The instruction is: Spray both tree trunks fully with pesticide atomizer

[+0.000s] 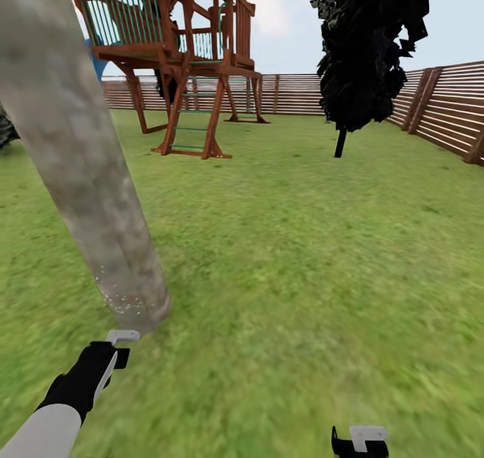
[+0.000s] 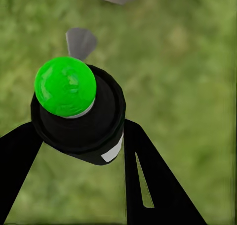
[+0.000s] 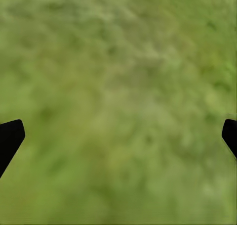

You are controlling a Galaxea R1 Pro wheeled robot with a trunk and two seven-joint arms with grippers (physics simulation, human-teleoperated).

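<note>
Head view, left to right: the near tree trunk (image 1: 87, 169) rises tilted across the left of the lawn (image 1: 302, 256), pale grey-brown and mottled. Fine white specks dot its base only; the higher trunk looks bare of them. Just below its foot sits the left gripper (image 1: 115, 348) on its black-and-white arm.

Left wrist view: the left gripper's fingers (image 2: 158, 185) are closed on the pesticide atomizer (image 2: 81, 118), a black bottle with a white band. Its tip reads bright green here, not red. Grass lies beyond it, with a grey patch at the frame's edge, probably the trunk's foot.

Further right stand a wooden play frame (image 1: 181, 55), a black cypress (image 1: 366, 48) and the slat fence (image 1: 437, 109). The right gripper (image 1: 359, 441) hangs low over grass; in the right wrist view its fingers (image 3: 10, 138) are spread wide, holding nothing.

Judgement: pick-up done; first trunk barely started. A second mottled trunk is not visible, so most spraying remains.
</note>
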